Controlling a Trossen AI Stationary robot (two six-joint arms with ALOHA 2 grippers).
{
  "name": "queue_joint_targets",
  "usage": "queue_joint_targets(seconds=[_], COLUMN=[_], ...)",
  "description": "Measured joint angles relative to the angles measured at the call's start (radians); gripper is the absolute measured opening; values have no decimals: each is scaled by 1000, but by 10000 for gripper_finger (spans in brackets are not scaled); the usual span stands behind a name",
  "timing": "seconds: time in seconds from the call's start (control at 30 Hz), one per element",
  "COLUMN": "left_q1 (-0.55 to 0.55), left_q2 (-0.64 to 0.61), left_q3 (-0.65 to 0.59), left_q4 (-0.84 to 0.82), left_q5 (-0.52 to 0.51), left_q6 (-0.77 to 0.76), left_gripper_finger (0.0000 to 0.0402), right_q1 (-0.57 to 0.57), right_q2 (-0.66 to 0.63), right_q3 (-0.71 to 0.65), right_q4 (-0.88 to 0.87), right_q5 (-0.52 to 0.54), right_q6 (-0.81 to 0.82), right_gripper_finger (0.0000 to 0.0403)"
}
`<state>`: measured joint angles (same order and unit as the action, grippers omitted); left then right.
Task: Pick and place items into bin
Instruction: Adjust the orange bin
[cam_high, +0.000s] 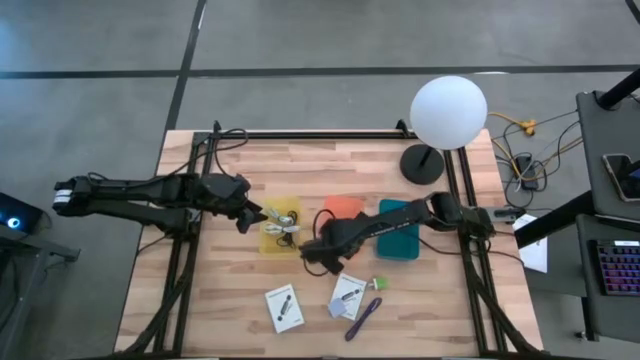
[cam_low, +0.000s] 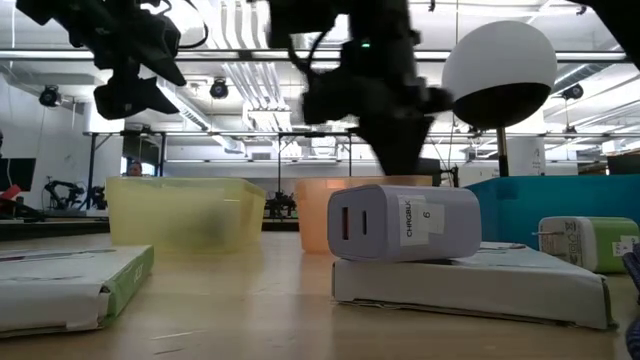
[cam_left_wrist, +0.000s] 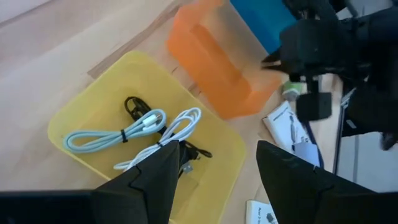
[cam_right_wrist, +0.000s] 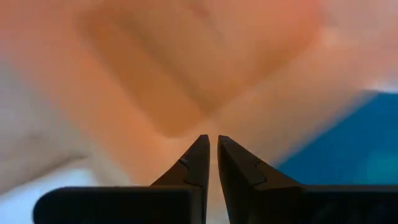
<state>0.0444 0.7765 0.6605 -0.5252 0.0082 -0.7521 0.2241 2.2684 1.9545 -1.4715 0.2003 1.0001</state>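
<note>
Your right gripper (cam_high: 318, 256) hangs clenched and empty by the orange bin (cam_high: 342, 207); your left gripper (cam_left_wrist: 214, 163) waits released over the yellow bin (cam_left_wrist: 74, 118). The boxes (cam_high: 285, 308), charger (cam_low: 402, 222) and strap (cam_high: 363, 317) lie unpicked; next, probably reopen and descend.

Overhead camera looking straight down at table (cam_high: 240, 300), low camera level across it, wrist cameras close above, all sharing orange bin (cam_high: 342, 208)

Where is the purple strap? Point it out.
In the high view, the purple strap lies on the table near its front edge, right of centre, just below the right-hand white card and the small green cube.
</note>
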Motion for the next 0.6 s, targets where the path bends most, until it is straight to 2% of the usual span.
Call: queue_joint_targets(seconds=[0.07,0.3,0.47,0.6], left_q1=[0,0,0,0], left_q2=[-2,0,0,1], left_q3=[0,0,0,0], left_q4=[-6,24,43,55], left_q5=[0,0,0,0], left_q6=[0,0,0,-1], left_gripper_finger=[198,198,198,198], right_q1=[9,3,-102,-202], right_q2=[-1,-22,-38,-37], right_q3=[0,3,5,5], right_q4=[-49,-17,99,146], right_q5=[50,96,-25,-48], right_q6=[52,90,8,-12], right_gripper_finger=[22,22,22,22])
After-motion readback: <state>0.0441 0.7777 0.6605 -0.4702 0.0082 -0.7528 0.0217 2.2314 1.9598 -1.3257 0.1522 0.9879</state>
